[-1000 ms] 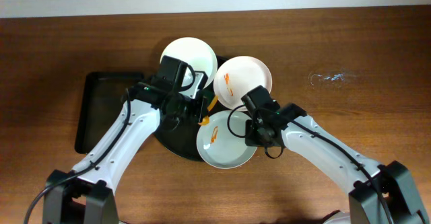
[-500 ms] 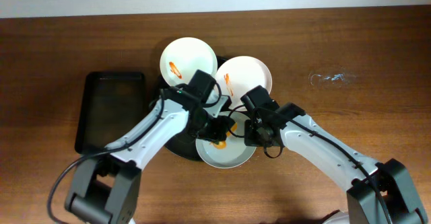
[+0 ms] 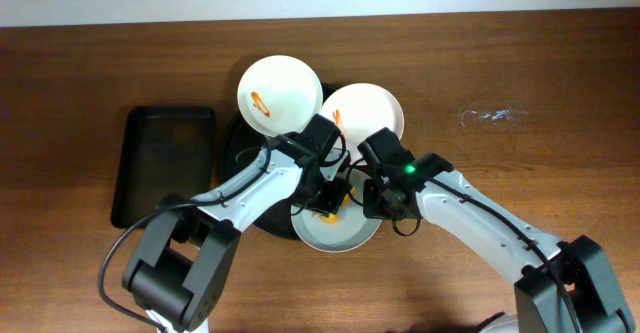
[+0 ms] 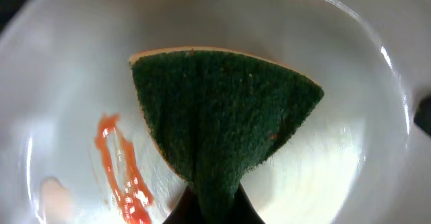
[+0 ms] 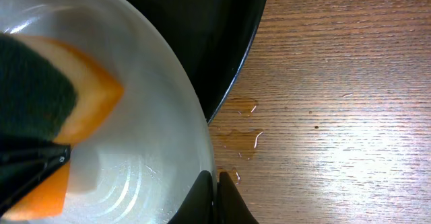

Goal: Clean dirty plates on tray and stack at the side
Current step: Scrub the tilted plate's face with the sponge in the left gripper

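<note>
Three white plates lie on the round black tray (image 3: 233, 151). The back-left plate (image 3: 280, 91) and the back-right plate (image 3: 365, 111) each carry an orange smear. My left gripper (image 3: 325, 195) is shut on a green and orange sponge (image 4: 222, 116), which rests on the front plate (image 3: 335, 235) beside an orange smear (image 4: 124, 183). In the left wrist view the left gripper (image 4: 215, 207) pinches the sponge's lower end. My right gripper (image 5: 214, 194) is shut on the front plate's right rim (image 5: 195, 136), where the plate overhangs the tray edge (image 5: 229, 56).
A rectangular black tray (image 3: 165, 163) sits left of the round one. Water drops (image 5: 236, 140) lie on the wood right of the front plate. A wet patch (image 3: 490, 115) marks the table at the back right.
My left arm has swung right from the tray's left side onto the front plate with the sponge, uncovering the back-left plate. The right arm has held still.
</note>
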### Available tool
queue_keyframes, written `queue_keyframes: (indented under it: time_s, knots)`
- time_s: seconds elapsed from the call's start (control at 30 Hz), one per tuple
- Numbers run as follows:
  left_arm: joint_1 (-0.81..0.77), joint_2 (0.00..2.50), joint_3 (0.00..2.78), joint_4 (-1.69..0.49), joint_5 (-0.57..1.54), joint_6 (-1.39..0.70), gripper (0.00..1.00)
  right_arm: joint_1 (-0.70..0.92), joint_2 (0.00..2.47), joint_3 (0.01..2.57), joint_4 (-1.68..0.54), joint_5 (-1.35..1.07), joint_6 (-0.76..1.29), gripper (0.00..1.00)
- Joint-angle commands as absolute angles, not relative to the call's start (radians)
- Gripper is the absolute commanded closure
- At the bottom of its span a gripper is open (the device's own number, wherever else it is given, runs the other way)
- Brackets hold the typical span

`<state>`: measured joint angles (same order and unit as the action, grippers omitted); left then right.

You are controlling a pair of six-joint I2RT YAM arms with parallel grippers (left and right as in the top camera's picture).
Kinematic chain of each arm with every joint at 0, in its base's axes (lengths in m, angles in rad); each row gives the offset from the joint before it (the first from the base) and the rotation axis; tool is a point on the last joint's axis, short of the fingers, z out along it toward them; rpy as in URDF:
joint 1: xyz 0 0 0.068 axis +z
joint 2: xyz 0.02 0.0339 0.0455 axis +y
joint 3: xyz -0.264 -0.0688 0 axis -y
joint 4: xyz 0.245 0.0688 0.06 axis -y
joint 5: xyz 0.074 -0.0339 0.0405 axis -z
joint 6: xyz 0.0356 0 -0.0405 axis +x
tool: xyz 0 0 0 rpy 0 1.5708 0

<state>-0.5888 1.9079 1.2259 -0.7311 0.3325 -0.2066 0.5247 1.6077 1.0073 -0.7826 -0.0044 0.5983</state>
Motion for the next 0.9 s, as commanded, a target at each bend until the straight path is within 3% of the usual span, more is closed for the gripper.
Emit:
queue_keyframes:
  time_s: [0.0,0.53,0.57,0.67,0.87]
  knots:
    - [-0.597,2.003,1.204,-0.715,0.316,-0.224,1.00,0.532,1.612,1.026,-0.786,-0.019,0.591,0.96]
    - [-0.509,2.016,1.179,-0.731,0.291,-0.221,1.00,0.500,1.612,1.026,-0.797,-0.083,0.602,0.96]
    - [-0.511,2.016,1.179,-0.731,0.291,-0.215,1.00,0.452,1.612,1.026,-0.797,-0.151,0.602,0.90]
    - [-0.510,2.016,1.175,-0.735,0.291,-0.208,1.00,0.377,1.612,1.026,-0.820,-0.220,0.602,0.89]
    - [-0.510,2.016,1.160,-0.735,0.291,-0.208,1.00,0.392,1.612,1.021,-0.823,-0.233,0.604,0.68]
